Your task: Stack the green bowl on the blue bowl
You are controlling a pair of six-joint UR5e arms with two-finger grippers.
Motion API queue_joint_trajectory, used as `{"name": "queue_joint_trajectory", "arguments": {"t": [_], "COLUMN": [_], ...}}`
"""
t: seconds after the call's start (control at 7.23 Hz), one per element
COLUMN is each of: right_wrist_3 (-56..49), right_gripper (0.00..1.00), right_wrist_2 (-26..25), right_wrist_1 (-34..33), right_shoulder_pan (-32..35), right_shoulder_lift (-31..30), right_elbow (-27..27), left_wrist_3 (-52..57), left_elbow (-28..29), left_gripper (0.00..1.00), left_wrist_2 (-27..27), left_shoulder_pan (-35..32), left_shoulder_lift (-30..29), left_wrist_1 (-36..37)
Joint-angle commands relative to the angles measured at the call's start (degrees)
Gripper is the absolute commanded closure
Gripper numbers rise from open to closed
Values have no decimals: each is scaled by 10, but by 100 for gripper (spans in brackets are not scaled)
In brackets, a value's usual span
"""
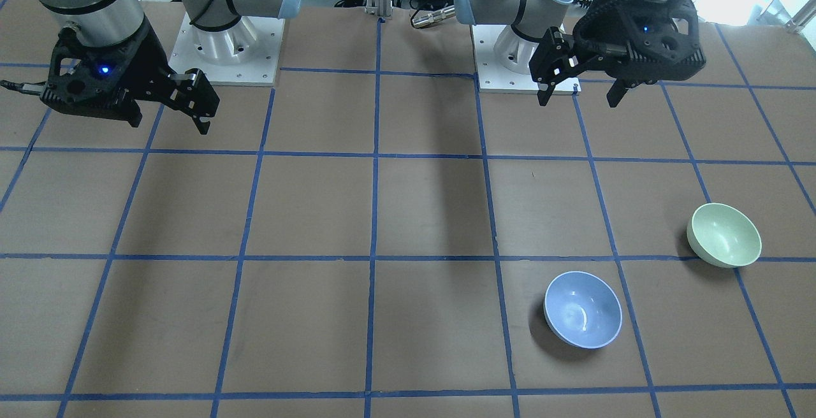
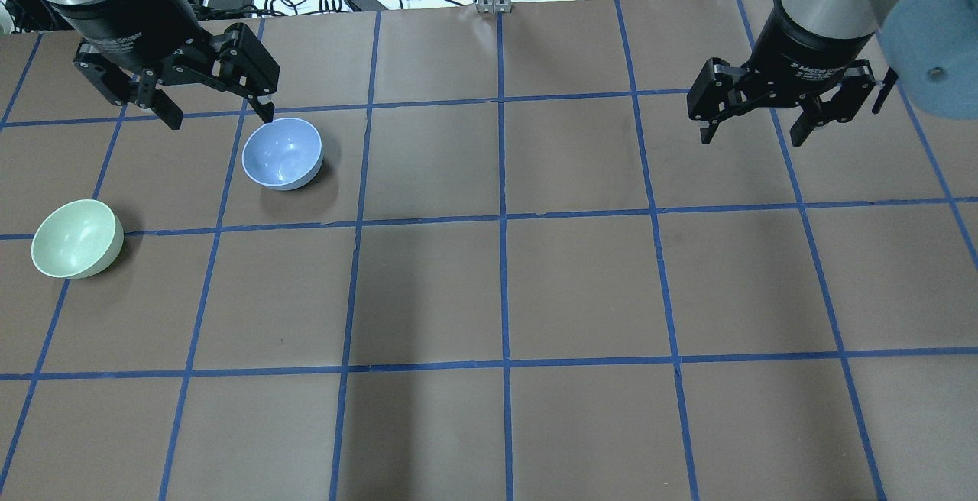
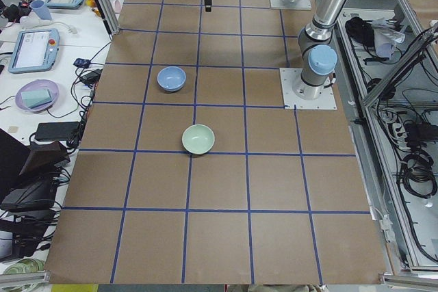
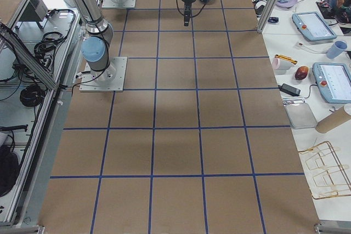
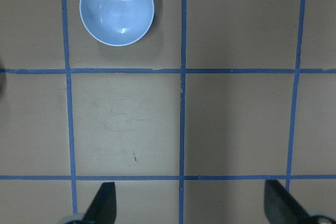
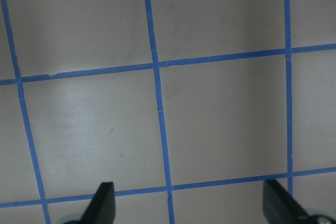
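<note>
The left pincer and right pincer hang high over the tabletop, both spread wide and empty. I'd say that height keeps them clear of the bowls for now. The green bowl sits below the left pincer, out to its left, apart from the blue bowl, which lies closer beneath it. The green bowl stands mouth up and, being round, has no long axis.

right gripper label, perhaps "Adaptive Gripper"
</note>
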Motion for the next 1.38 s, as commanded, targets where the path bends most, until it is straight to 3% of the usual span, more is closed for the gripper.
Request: {"name": "queue_joint_trajectory", "arguments": {"t": [0.0,1.24], "right_wrist_3": [0,0], "right_gripper": [0,0], "right_wrist_2": [0,0], "right_wrist_1": [0,0], "right_shoulder_pan": [0,0], "right_shoulder_lift": [0,0], "right_elbow": [0,0], "left_wrist_3": [0,11], "left_elbow": [0,0], "left_gripper": [0,0], "left_wrist_2": [0,2], "left_shoulder_pan": [0,8], "left_shoulder_lift": [1,-7], "left_wrist_1": [-1,1]}}
